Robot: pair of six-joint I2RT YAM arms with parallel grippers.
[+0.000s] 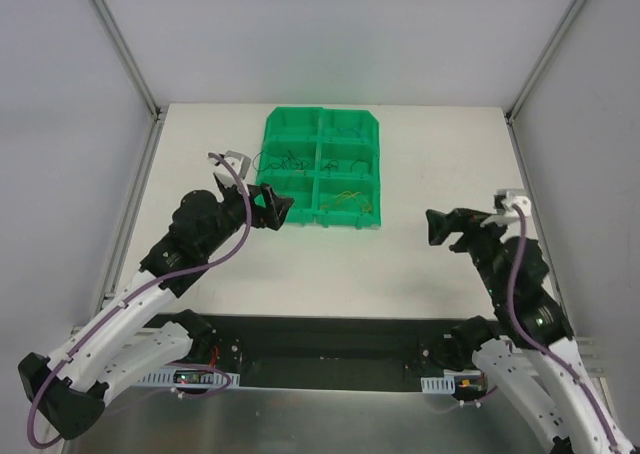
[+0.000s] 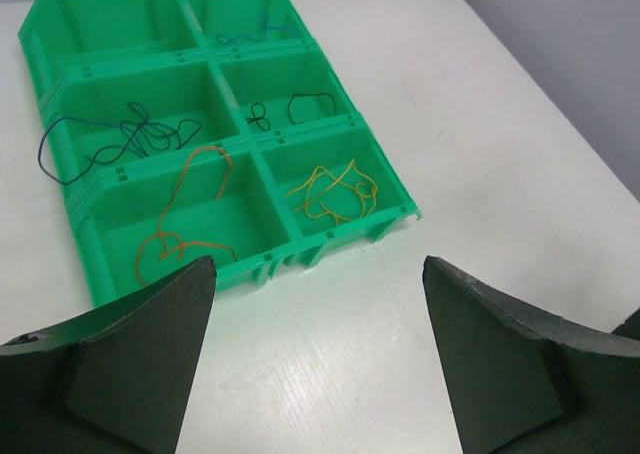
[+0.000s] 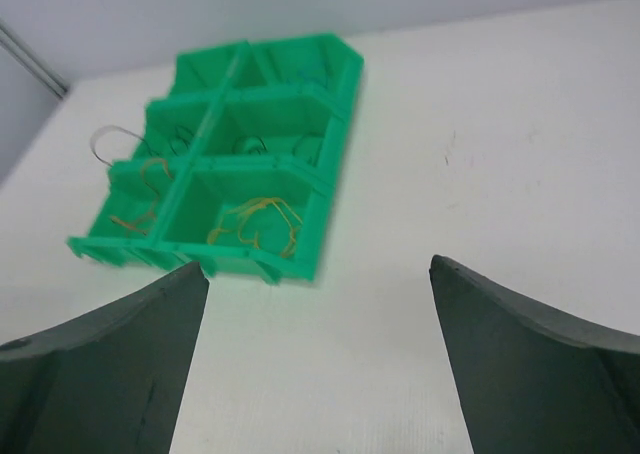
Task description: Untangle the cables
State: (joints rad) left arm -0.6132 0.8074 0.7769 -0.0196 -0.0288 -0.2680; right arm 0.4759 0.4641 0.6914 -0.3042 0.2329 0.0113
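A green six-compartment tray (image 1: 378,174) sits at the table's middle back. In the left wrist view its tray wall (image 2: 330,238) fronts loose cables: an orange one (image 2: 185,214) near left, a yellow one (image 2: 335,189) near right, a dark blue one (image 2: 130,139) trailing over the left rim, a black one (image 2: 300,104) and a blue one (image 2: 250,34) further back. My left gripper (image 1: 280,212) (image 2: 318,264) is open and empty just in front of the tray's near left corner. My right gripper (image 1: 438,229) (image 3: 316,264) is open and empty, right of the tray (image 3: 330,164).
White tabletop (image 1: 400,274) lies between the tray and the arm bases. Grey walls with metal frame posts (image 1: 120,44) bound the table on three sides. A white clip-like part (image 1: 232,160) is mounted on my left gripper.
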